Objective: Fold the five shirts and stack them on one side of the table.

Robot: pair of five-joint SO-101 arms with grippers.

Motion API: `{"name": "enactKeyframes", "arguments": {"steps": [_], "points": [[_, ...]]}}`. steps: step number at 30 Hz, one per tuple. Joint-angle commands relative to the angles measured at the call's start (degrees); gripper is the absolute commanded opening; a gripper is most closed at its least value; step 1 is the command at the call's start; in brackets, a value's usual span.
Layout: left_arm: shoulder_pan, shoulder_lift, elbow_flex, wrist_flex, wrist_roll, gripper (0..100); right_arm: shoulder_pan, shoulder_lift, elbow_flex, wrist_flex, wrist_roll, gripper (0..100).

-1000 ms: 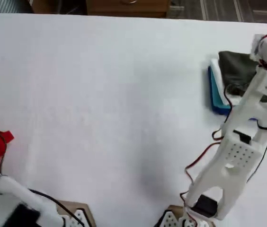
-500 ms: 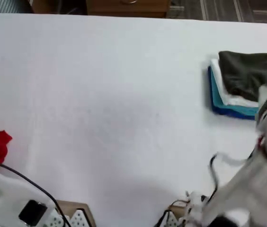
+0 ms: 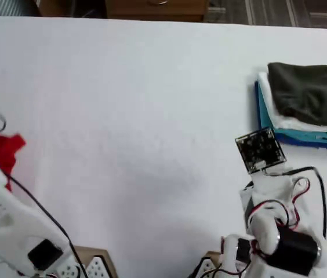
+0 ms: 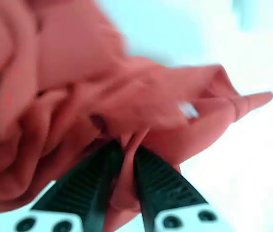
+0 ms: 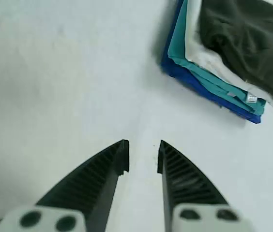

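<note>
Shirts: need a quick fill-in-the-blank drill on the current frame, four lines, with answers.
1. The shirt pinched in the left hand is ____ in colour.
2. The stack at the table's edge holds ____ folded shirts.
3. The bottom shirt of that stack is ____.
4. The right hand is over bare table, empty and ____.

Missing words: red; four; blue; open.

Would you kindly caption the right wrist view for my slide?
Right gripper, open, over the white table near a stack of folded shirts, dark olive one on top.
</note>
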Motion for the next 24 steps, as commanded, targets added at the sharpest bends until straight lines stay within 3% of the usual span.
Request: {"name": "enactKeyframes", "arguments": {"steps": [1,7,12,17,22,24], "points": [[9.8,-5.5,-8.5,2.4,4.0,3,-0.4,-1.1,7.7,-6.5,0.1,10.2],[29.0,-26.5,-6.8,2.3,4.5,3,-0.4,-0.8,13.9,-14.5,0.1,10.4],[43.6,-43.3,-4.0,2.1,4.5,3,-0.3,-0.8,16.3,-15.4,-1.3,10.4],[51.0,-48.8,3.4,1.3,4.1,3,-0.5,-0.8,16.6,-15.7,-5.5,10.5],[52.7,-49.1,12.8,0.1,4.1,20,-0.7,-0.8,16.7,-15.7,-5.5,10.5],[52.4,-49.2,12.7,-0.8,4.0,19,-0.5,-0.8,16.9,-15.7,-5.5,10.5]]}}
